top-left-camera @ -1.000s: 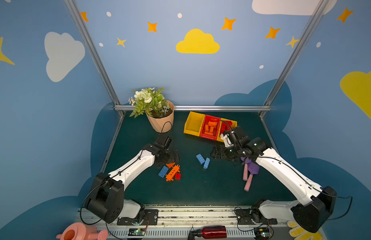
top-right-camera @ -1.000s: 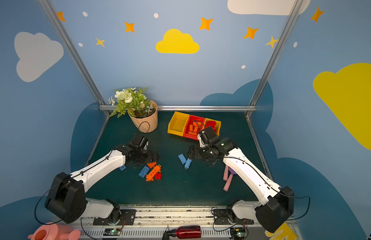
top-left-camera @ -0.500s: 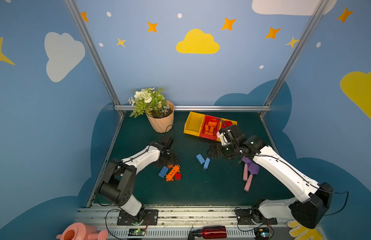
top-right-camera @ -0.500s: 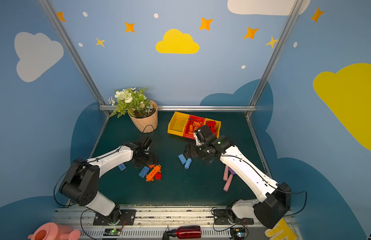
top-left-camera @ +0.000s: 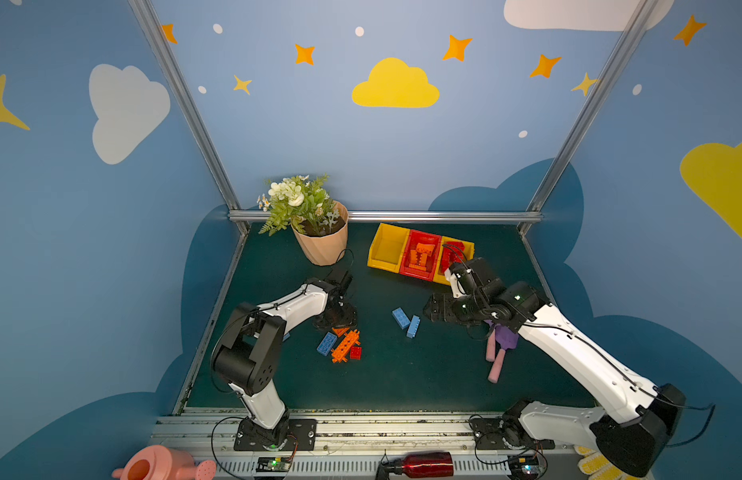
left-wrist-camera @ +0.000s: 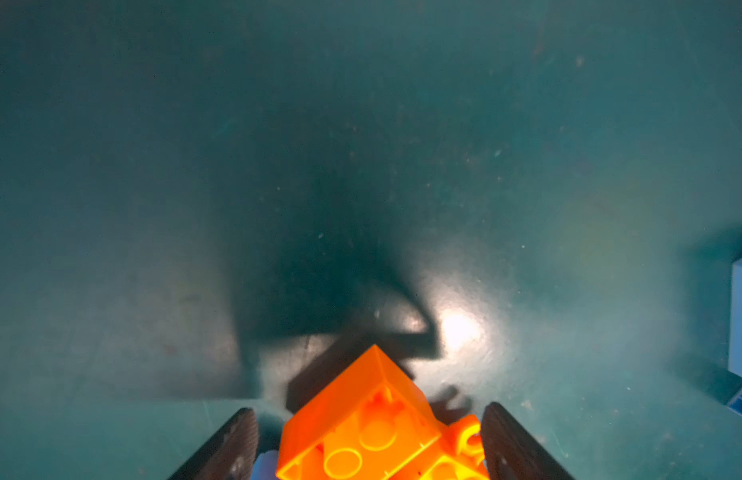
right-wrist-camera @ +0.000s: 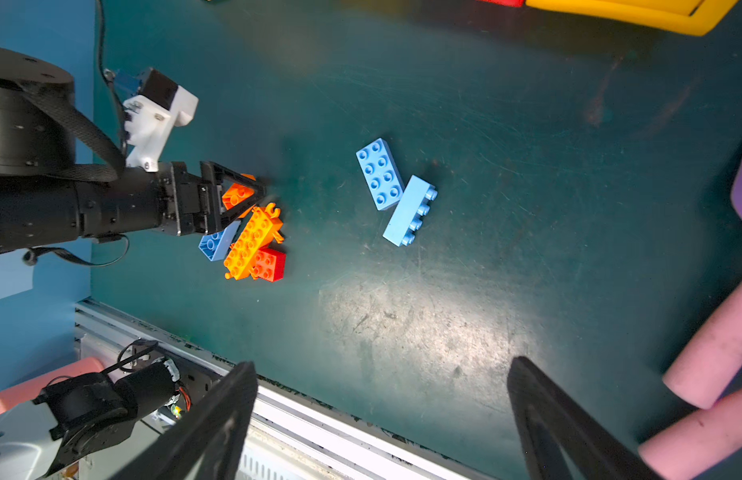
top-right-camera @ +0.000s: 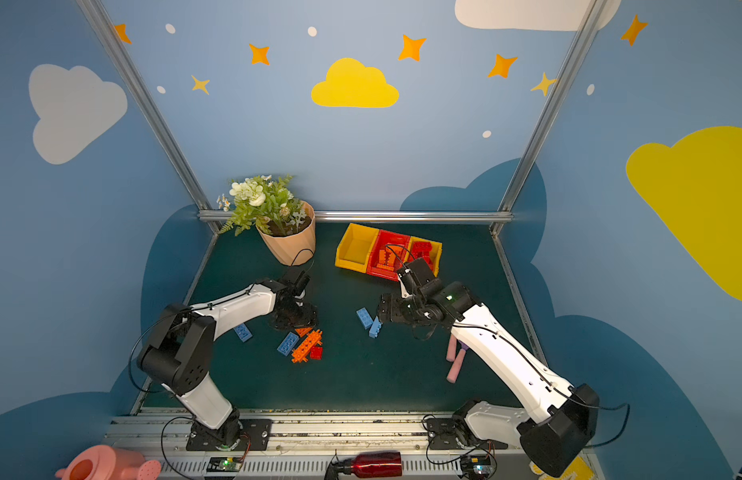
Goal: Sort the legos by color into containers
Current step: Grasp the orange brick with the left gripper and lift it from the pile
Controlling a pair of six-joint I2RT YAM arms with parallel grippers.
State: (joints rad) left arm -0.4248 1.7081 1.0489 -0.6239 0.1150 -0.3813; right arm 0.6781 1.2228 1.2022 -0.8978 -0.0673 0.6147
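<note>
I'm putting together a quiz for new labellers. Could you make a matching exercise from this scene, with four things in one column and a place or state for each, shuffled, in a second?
Things
1. small orange brick
2. red bin
3. right gripper
4. left-end yellow bin

Places or states
A. open, holding nothing
B. empty
C. between the fingers of the left gripper
D. holds orange bricks

Pairs: 1-C, 2-D, 3-A, 4-B
</note>
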